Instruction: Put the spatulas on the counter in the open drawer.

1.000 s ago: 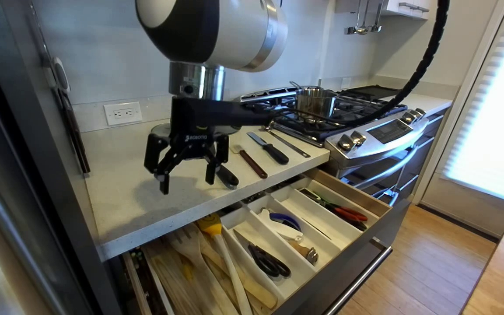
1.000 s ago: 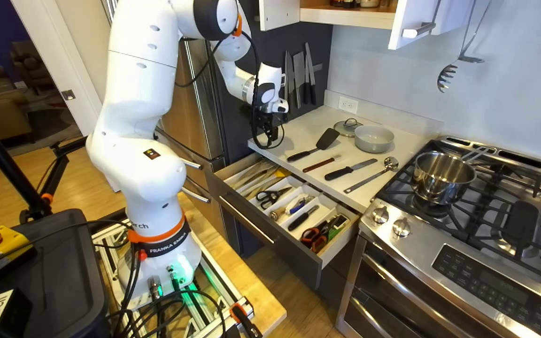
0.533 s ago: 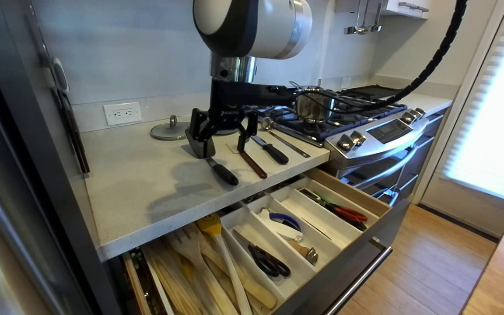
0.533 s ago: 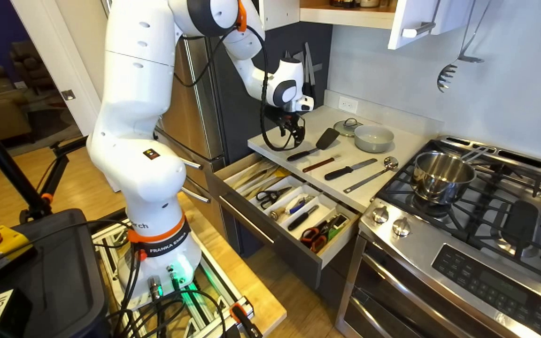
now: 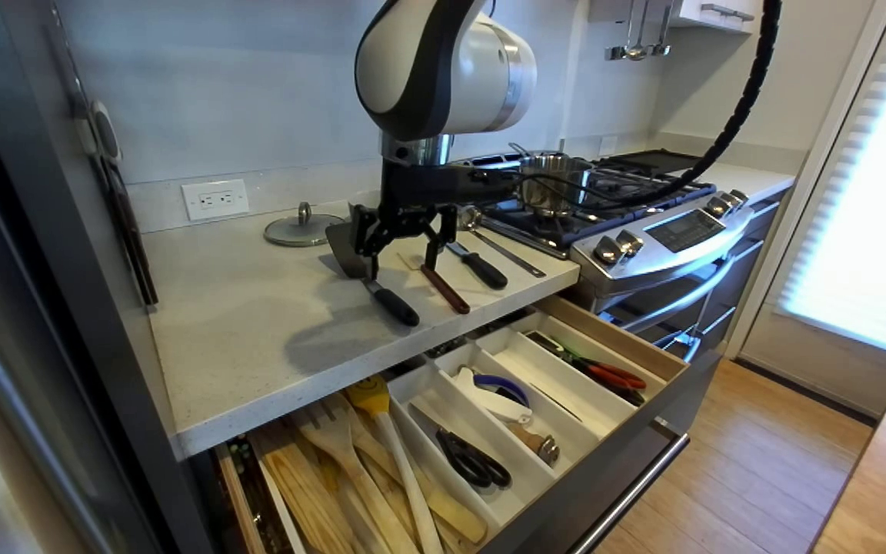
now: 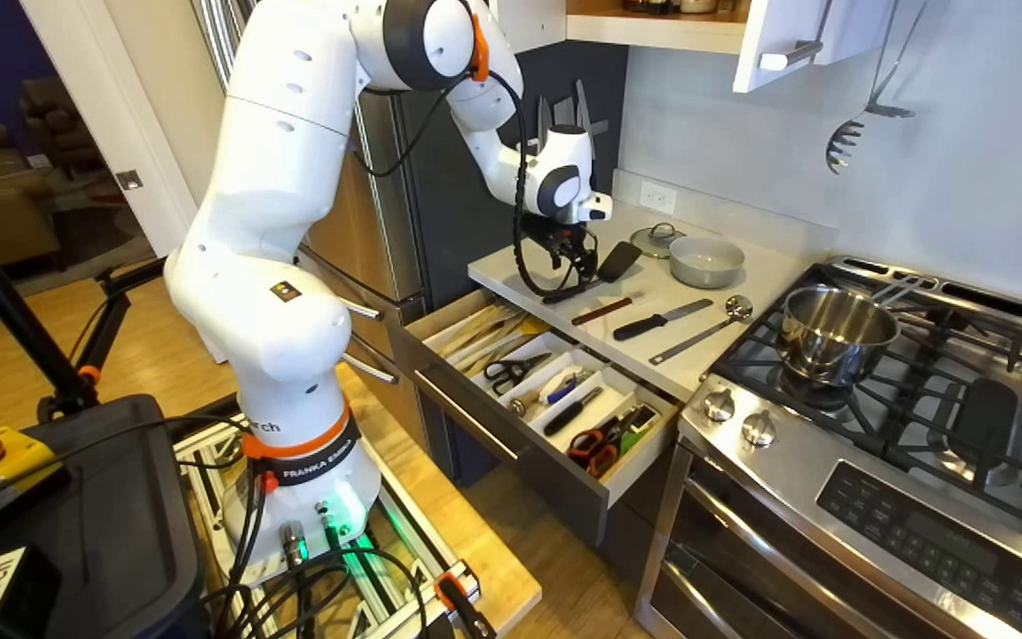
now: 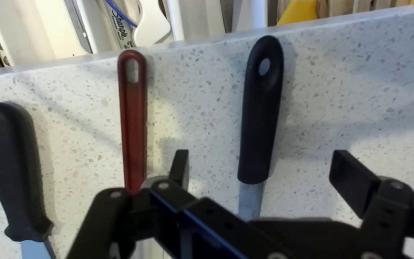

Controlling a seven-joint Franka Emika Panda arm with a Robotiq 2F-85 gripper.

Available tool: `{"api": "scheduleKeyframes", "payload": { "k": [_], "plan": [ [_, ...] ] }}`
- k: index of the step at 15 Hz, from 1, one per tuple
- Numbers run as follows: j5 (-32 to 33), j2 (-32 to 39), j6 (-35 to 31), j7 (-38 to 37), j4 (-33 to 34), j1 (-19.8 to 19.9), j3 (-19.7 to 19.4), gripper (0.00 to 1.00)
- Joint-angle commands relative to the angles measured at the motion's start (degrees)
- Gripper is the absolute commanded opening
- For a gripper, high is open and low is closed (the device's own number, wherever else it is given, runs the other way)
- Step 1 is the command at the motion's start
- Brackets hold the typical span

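A black spatula lies on the counter, its handle (image 5: 397, 306) towards the drawer; its handle also shows in the wrist view (image 7: 261, 115) and its blade in an exterior view (image 6: 619, 262). A spatula with a red-brown handle (image 5: 444, 289) lies beside it, also in the wrist view (image 7: 133, 122). A black-handled flat metal blade (image 6: 653, 325) lies further along. My gripper (image 5: 402, 265) is open and empty above the black spatula. In the wrist view its fingertips (image 7: 259, 162) stand apart on either side of the handle's lower end. The drawer (image 5: 612, 469) is open.
The drawer holds wooden utensils (image 5: 335, 438), scissors (image 5: 470, 458) and other tools in divided compartments. A ladle (image 6: 697, 342), a grey bowl (image 6: 706, 263) and a glass lid (image 5: 297, 231) are on the counter. A steel pot (image 6: 839, 337) stands on the stove.
My gripper has moved across the counter towards the stove, and is now above the black spatula's neck and handle. It has stayed open. The utensils and drawer have not moved.
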State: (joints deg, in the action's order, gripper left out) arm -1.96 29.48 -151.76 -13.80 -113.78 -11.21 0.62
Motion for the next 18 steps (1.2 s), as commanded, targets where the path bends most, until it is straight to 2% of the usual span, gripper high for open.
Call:
{"api": "scheduleKeyframes", "payload": {
  "k": [1,2,4,7,8,9,10,12,13,14,15,18],
  "plan": [
    [-1.04,4.11,1.7,1.81,3.88,1.13,2.14,0.8],
    [-1.18,4.8,1.77,1.97,4.37,1.18,2.49,0.72],
    [-0.71,6.02,2.35,1.93,5.21,0.87,2.52,0.63],
    [-0.46,7.22,4.13,2.52,5.99,0.82,2.74,0.38],
    [-0.31,7.49,4.42,2.47,6.2,0.7,2.54,0.82],
    [-0.02,7.77,4.62,2.44,6.31,0.54,2.27,0.75],
    [0.07,7.97,4.59,2.37,6.43,0.46,2.16,0.75],
    [-0.1,8.38,4.33,2.32,6.72,0.51,2.2,0.82],
    [-0.22,8.41,3.82,2.32,6.71,0.55,2.28,0.44],
    [-0.56,8.38,3.83,2.37,6.76,0.71,2.53,0.5],
    [-0.67,8.0,3.21,2.62,6.21,0.88,2.66,0.5],
    [-0.79,6.01,3.62,2.78,4.67,1.24,2.63,0.28]
  ]
}}
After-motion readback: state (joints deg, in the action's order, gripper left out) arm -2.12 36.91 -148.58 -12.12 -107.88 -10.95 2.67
